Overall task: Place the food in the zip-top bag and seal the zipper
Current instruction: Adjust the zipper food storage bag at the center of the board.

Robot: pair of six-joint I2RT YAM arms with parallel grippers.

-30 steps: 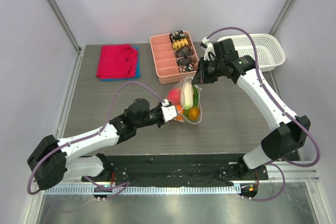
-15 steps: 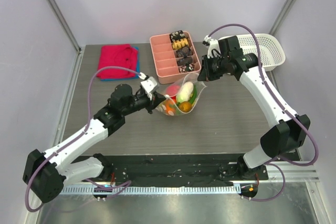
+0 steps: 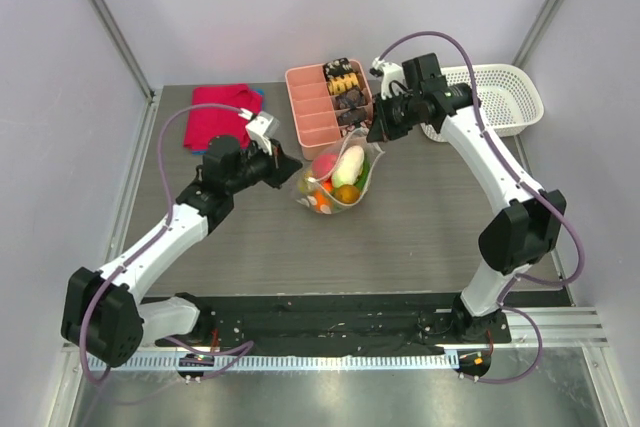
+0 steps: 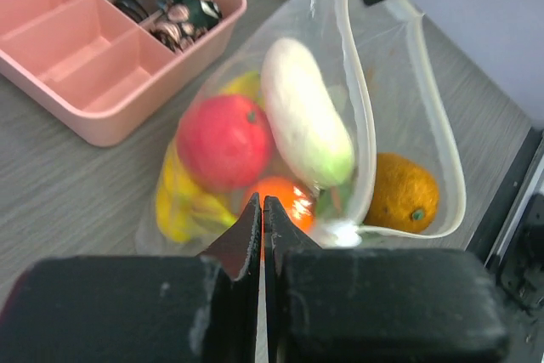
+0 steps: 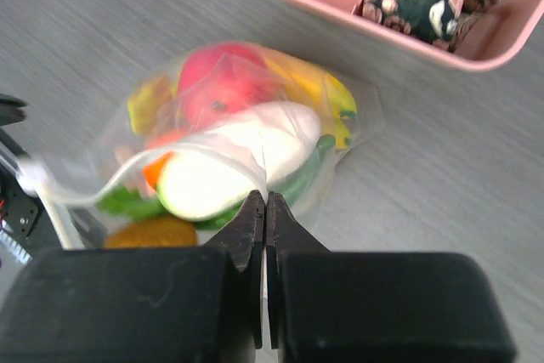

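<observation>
The zip-top bag (image 3: 335,182) is between my two grippers just in front of the pink tray, its mouth open. It holds the food: a red apple (image 4: 223,140), a white and green piece (image 4: 304,121), an orange (image 4: 405,193) and yellow bananas (image 4: 180,203). The pale zipper (image 4: 361,125) runs along the open mouth edge. My left gripper (image 3: 292,170) is shut at the bag's left end, its tips (image 4: 263,203) clear of the film. My right gripper (image 3: 377,140) is shut on the bag's rim at the right end, which also shows in the right wrist view (image 5: 265,199).
A pink divided tray (image 3: 318,127) with dark rolled-up cloths stands right behind the bag. A white mesh basket (image 3: 505,97) sits at the back right. A red cloth (image 3: 220,115) over a blue one lies at the back left.
The bag has stayed roughly where it was, just in front of the pink tray. The left arm has swung up and outward.
</observation>
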